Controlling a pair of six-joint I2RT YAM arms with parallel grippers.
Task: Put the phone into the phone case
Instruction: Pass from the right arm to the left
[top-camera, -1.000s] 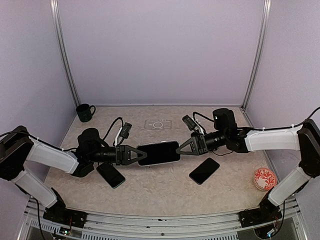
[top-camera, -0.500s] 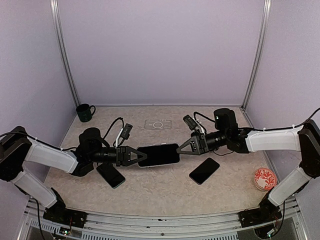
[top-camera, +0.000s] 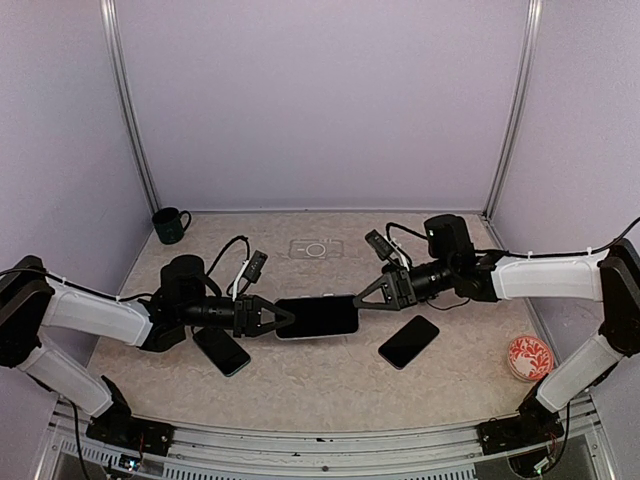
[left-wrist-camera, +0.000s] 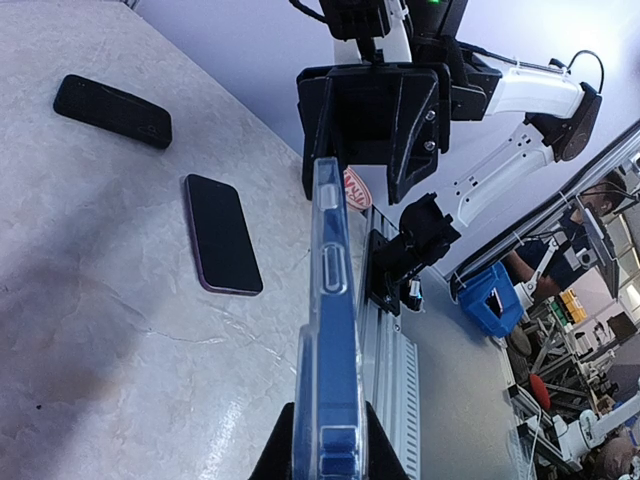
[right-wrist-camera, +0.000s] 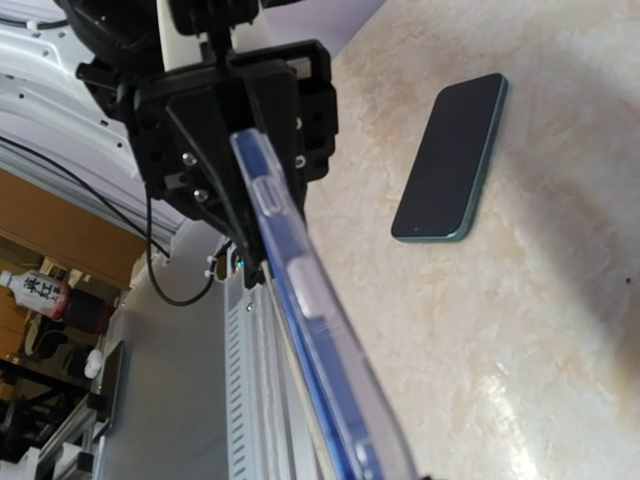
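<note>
We judge the phone (top-camera: 316, 316) seated in its clear case (left-wrist-camera: 325, 330). Our left gripper (top-camera: 284, 318) clenches it, our right gripper (top-camera: 356, 299) has let go, and only setting it down remains.

Pale lilac walls (top-camera: 320, 100); mottled beige tabletop (top-camera: 330, 385); aluminium posts (top-camera: 128, 110) in the corners.

Closest to the right claw (top-camera: 356, 297), the cased phone (right-wrist-camera: 300, 295) runs off the bottom edge; contact there cannot be told.
</note>
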